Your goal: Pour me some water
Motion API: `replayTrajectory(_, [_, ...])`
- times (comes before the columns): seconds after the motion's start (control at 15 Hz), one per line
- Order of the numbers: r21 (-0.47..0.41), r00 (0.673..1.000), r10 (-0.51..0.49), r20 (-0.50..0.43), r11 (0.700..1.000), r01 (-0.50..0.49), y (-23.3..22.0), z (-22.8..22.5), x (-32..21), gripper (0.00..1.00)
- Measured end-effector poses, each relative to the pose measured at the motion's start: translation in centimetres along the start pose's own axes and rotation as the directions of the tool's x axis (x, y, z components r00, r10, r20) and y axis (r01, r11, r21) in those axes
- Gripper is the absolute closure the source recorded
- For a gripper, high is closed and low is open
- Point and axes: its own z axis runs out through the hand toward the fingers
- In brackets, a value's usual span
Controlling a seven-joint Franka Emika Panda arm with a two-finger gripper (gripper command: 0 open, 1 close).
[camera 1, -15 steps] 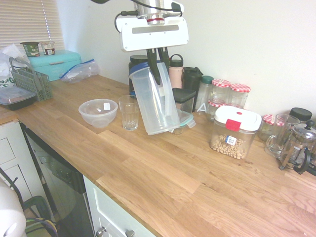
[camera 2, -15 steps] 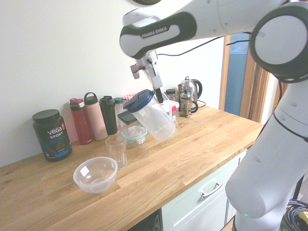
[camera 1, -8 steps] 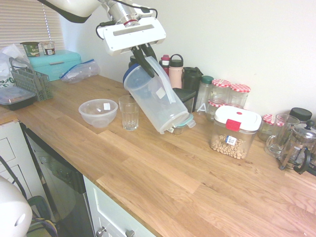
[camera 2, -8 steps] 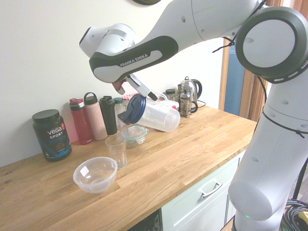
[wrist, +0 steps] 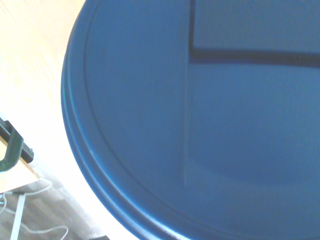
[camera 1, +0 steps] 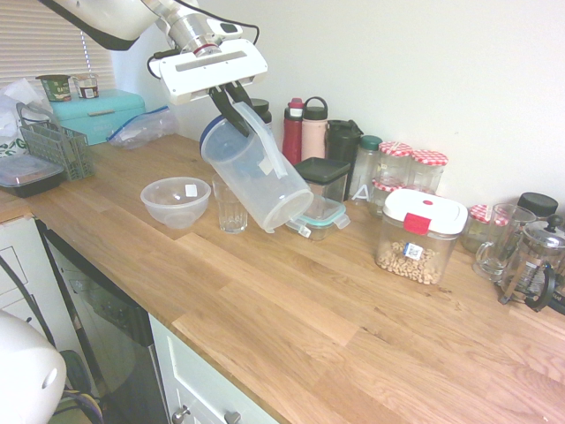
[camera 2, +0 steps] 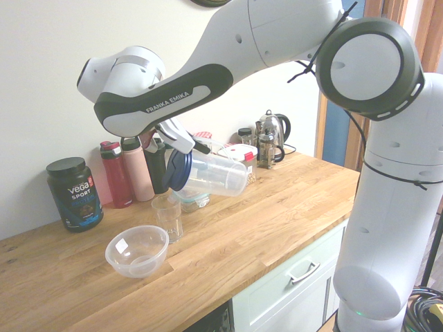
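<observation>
The gripper (camera 1: 237,113) is clamped on the jug (camera 1: 256,172) just under its blue lid (camera 2: 178,170), tipped over above the glass (camera 2: 167,216). Water's too faint to see. Thin slick plastic, probably flexes, so grip near the rim.

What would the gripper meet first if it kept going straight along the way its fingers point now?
The jug it already holds: the gripper is shut on its handle, and its blue lid fills the wrist view. Beyond that, the line runs down toward the wooden counter, probably toward the chickpea container; depth is unclear.
</observation>
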Motion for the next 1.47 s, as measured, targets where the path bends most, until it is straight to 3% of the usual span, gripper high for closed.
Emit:
replayTrajectory(0.4, [-0.050,0.998,0.013,0.057,0.999,-0.010,-0.7,0.7,3.4,1.00])
replayTrajectory(0.73, [-0.065,0.999,0.037,0.037,0.997,-0.034,0.2,0.6,3.5,1.00])
replayTrajectory(1.0, [0.107,0.984,0.152,-0.088,0.984,-0.142,4.9,-2.2,-2.9,1.00])
replayTrajectory(1.27, [0.340,0.950,0.293,-0.103,0.908,-0.243,9.3,0.4,-4.9,1.00])
replayTrajectory(1.47, [0.486,0.923,0.385,-0.016,0.809,-0.329,11.6,5.3,-5.4,1.00])
